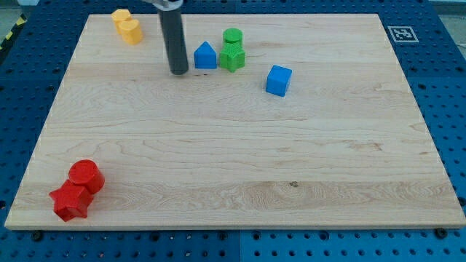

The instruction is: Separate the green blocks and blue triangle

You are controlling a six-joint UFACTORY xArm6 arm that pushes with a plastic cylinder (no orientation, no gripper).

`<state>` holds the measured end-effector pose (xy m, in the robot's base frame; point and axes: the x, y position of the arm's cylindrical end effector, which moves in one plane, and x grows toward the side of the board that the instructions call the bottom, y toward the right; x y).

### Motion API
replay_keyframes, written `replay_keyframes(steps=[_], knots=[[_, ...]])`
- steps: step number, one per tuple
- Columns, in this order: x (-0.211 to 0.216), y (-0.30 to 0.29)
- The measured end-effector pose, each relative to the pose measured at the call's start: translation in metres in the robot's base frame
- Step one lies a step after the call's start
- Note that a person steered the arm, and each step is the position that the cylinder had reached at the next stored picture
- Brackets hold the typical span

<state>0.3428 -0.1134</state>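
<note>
So our rod gets cut off at the view's top, we only see its lower stretch, and my tip [178, 72] sits on the table [233, 167] just to the view's left of the blue triangle [205, 56], close but with a sliver of wood showing between them. No tool with jaws here, it's just a plain rod holding nothing. The blue triangle has its peak pointing toward the view's top, with no real long axis to speak of. On its right side sits the green star-ish block [232, 58], seemingly touching it, though that shape is hard to make out. The green cylinder [232, 36] stands right behind that one, toward the view's top. A blue cube [278, 80] lies off to the triangle's lower right, apart from the cluster. Two yellow blocks [127, 25] huddle to its upper left, shapes unclear. A red cylinder [87, 175] and red star [70, 201] sit far away at the lower left.
</note>
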Motion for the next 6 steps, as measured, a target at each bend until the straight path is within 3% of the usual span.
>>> replay_keyframes(steps=[2, 6], knots=[[-0.054, -0.008], [-0.057, 0.071]])
